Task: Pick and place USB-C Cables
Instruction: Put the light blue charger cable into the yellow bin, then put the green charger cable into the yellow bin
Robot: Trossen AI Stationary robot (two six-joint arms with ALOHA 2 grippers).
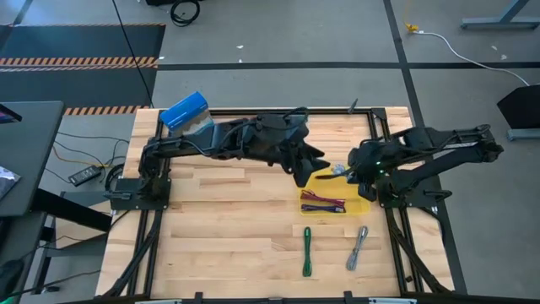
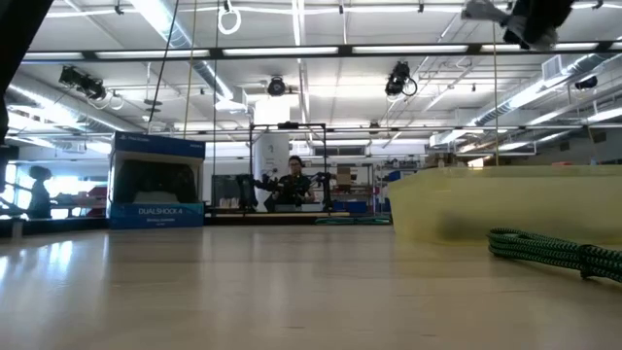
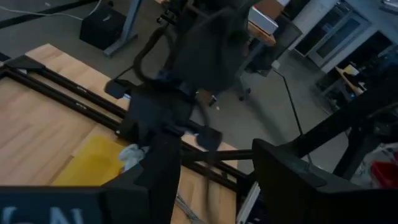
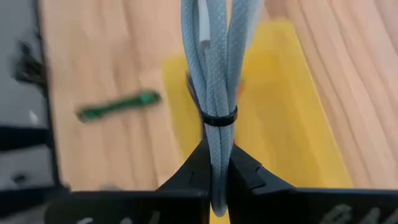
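One light blue cable [image 4: 214, 74] is clamped between the fingers of the right gripper [image 4: 214, 165], its long axis pointing straight away from them, directly above the yellow tray [image 1: 364, 205], while the left gripper [image 1: 301, 175], fingers apart and empty, waits beside it.

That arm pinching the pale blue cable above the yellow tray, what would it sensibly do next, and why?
Probably lower and let go. The right gripper is shut on the light blue cable, hanging over the yellow tray where the purple and maroon cables already lie. The left gripper waits beside the tray.
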